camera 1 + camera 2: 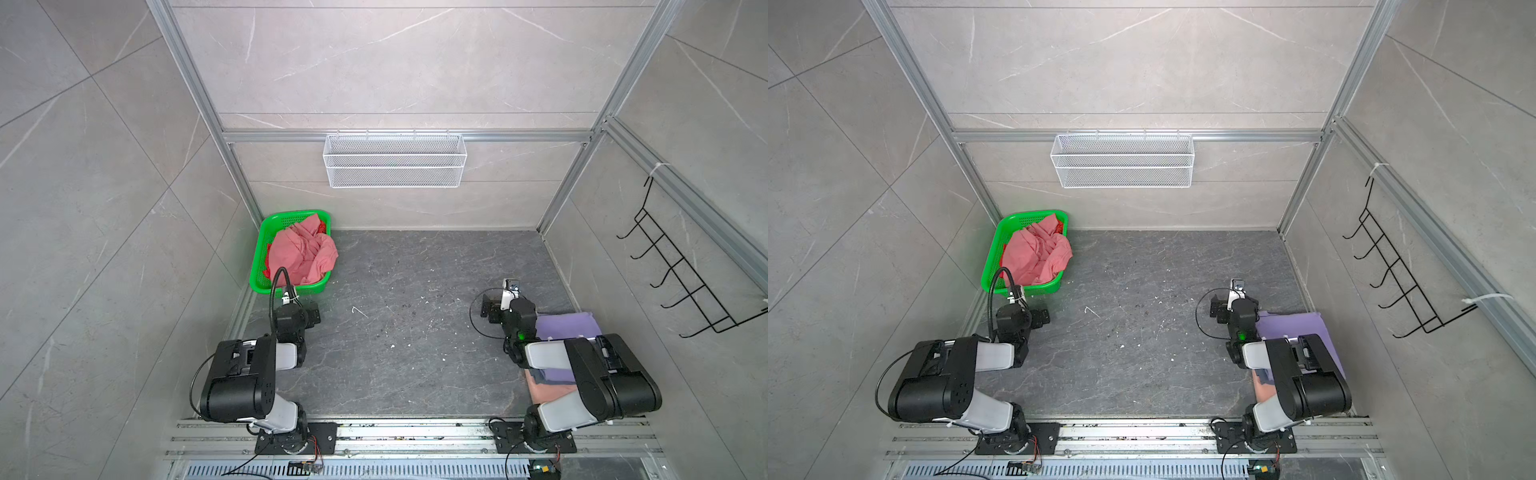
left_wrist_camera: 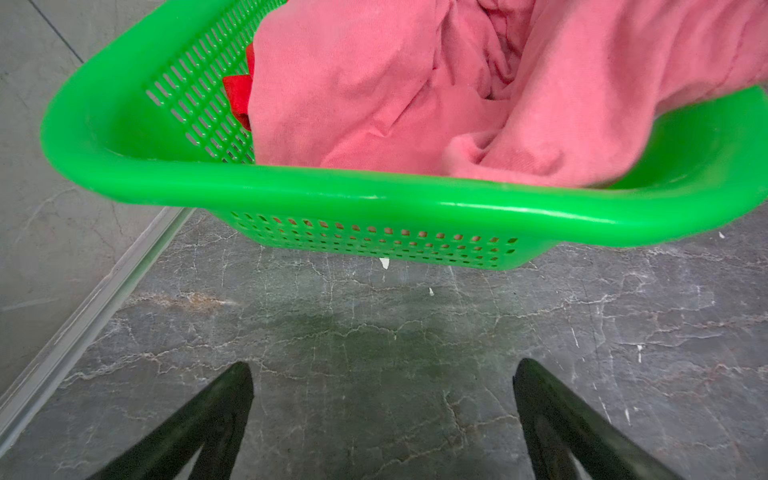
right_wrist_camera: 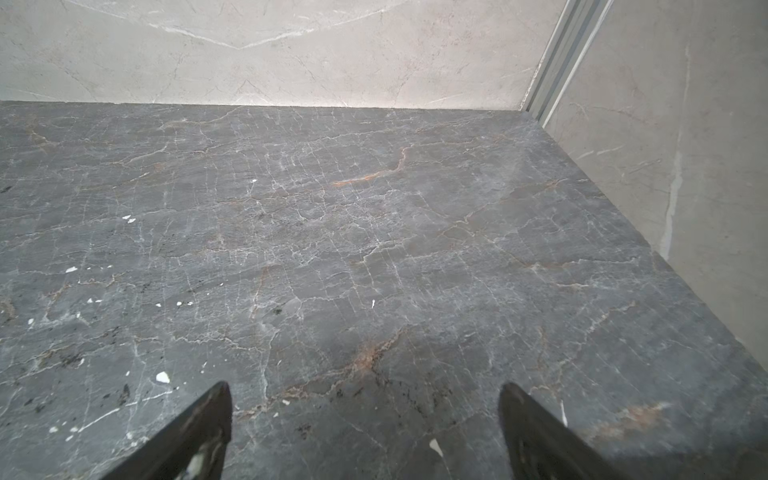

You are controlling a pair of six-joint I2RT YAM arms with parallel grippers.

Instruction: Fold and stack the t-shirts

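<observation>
Far left corner: green basket [image 1: 266, 237] sits on the dark stone table [image 1: 415, 353], close against the left wall. A crumpled salmon-pink t-shirt [image 1: 301, 257] is heaped in it. One fold hangs over the rim on the side facing the table's middle. A sliver of red t-shirt [image 2: 239, 97] shows under the pink one, against the perforated wall.

Left gripper [image 2: 382, 368]: just short of the basket's near rim, over bare table, pointed at the basket. Fingers [image 2: 224, 415] are spread wide with nothing between them. The pink cloth lies beyond the fingertips, inside the basket. No contact with cloth or basket.

Middle: bare table, scattered white flecks.

Right gripper [image 3: 365, 388]: fingers [image 3: 199, 428] are also spread wide, nothing between them. Only bare table lies ahead of them, up to the back wall.

Right side, toward the front edge: a folded stack under the right arm.
- Lavender t-shirt [image 1: 567, 324] lies on top.
- An edge of the grey-blue t-shirt [image 1: 540, 376] shows beneath it.
- The peach t-shirt [image 1: 548, 392] is lowest.

The stack lies behind the right fingers, beside the wrist and under the forearm, and is out of the right wrist view. The arm hides most of it. Cannot tell whether the arm touches the cloth.
</observation>
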